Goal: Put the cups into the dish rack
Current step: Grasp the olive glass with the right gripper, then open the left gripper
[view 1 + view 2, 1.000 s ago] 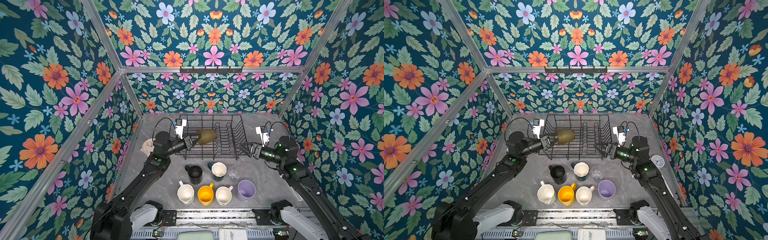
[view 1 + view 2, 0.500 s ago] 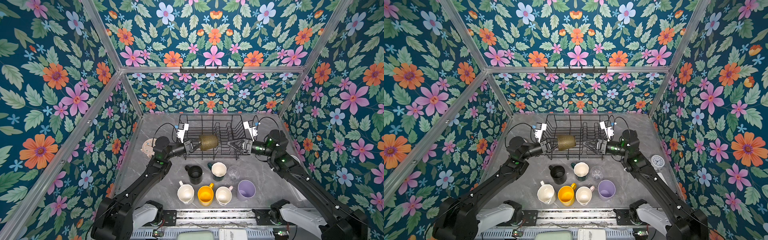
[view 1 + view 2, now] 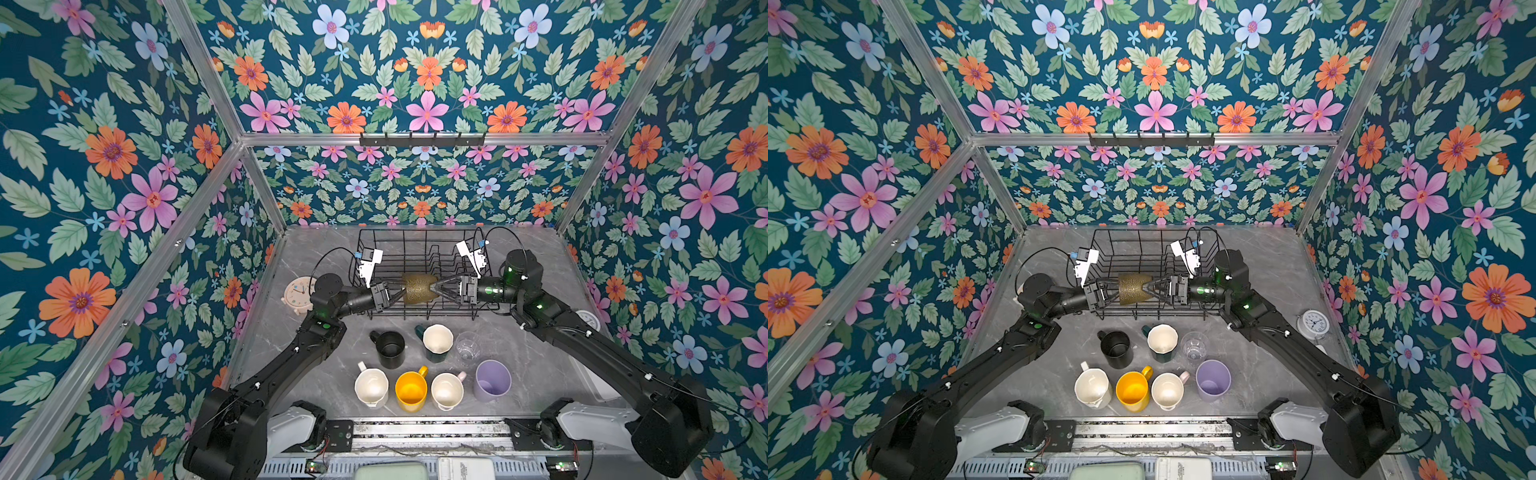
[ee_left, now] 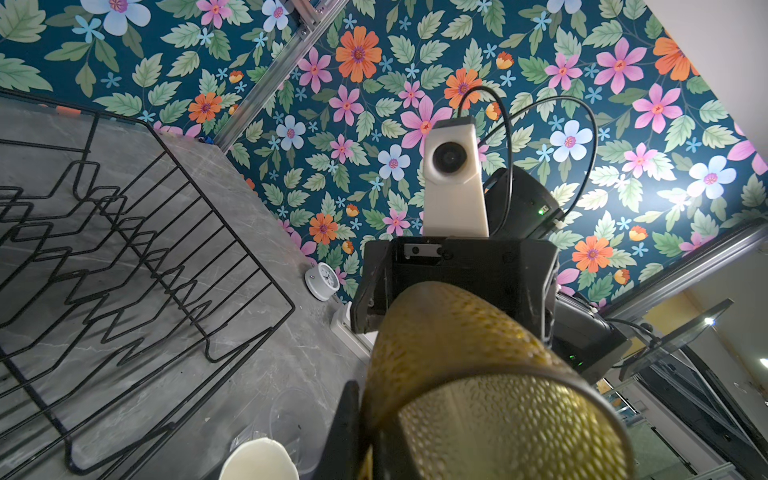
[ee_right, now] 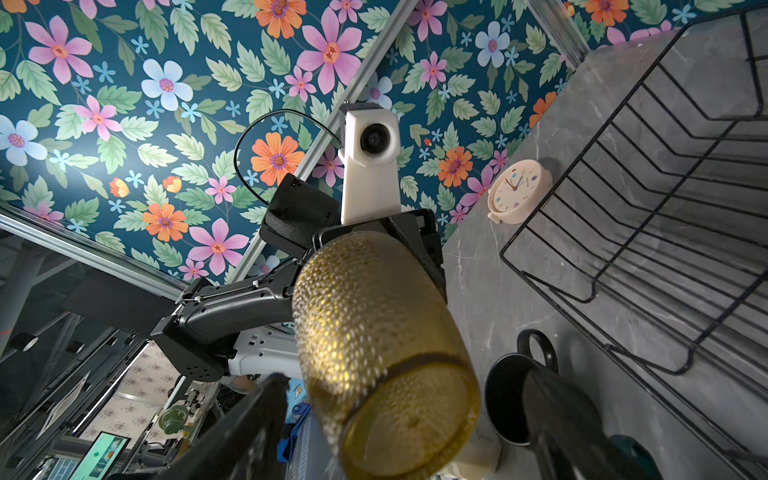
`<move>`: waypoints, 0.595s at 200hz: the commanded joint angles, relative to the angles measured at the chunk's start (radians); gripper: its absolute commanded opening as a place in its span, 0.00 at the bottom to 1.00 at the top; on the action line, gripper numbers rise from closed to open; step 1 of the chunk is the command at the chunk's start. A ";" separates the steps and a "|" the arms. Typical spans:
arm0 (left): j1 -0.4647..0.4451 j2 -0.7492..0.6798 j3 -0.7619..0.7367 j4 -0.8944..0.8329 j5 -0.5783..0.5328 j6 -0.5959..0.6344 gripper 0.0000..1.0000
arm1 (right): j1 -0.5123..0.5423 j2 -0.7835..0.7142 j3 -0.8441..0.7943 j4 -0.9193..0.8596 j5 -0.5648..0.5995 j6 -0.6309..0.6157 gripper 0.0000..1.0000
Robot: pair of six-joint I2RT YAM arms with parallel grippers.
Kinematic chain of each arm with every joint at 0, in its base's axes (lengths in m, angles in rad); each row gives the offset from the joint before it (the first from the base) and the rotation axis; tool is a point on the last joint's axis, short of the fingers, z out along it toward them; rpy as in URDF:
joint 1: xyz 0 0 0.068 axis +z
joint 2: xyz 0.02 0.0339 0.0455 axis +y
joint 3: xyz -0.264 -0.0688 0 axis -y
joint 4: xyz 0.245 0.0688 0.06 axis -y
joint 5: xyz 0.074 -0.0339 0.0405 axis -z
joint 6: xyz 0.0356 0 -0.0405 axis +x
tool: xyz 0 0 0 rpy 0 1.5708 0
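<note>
Grey marble tabletop, floral walls all round. Left gripper is pinched shut on the rim of the olive-brown tumbler, holding it sideways over the dish rack's front edge, while the right gripper straddles its base, jaws wide. I'd close the right firmly before the left lets go.

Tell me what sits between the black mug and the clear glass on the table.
The dark-green mug with the white inside stands upright between the black mug and the clear glass; both top views show it.
</note>
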 commanded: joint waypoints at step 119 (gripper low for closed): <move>-0.012 0.055 0.005 0.117 0.037 -0.033 0.00 | 0.051 0.063 0.027 0.047 -0.033 0.020 0.74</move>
